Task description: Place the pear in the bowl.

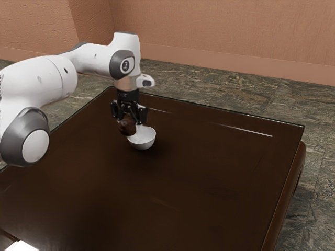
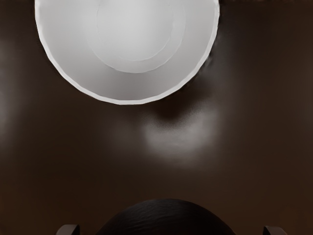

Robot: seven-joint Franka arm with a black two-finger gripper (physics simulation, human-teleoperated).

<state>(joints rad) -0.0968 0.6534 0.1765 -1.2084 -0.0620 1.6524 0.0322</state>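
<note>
The gripper (image 1: 127,118) is grasping the pear (image 1: 126,126), a dark, rounded thing between its fingers, raised over the dark brown table (image 1: 172,183). The white bowl (image 1: 142,140) stands upright on the tabletop at about four o'clock from the pear in the exterior view, and the two lie close together there. In the wrist view a gap shows between the pear's blurred curve and the bowl's rim, so the pear is outside the bowl. The arm (image 1: 94,58) comes in from the exterior view's nine o'clock and bends down to the hand. A bright white patch (image 1: 22,246) sits at its seven o'clock; grey stone flooring (image 1: 225,86) and a salmon-coloured wall (image 1: 235,31) lie toward one o'clock.
</note>
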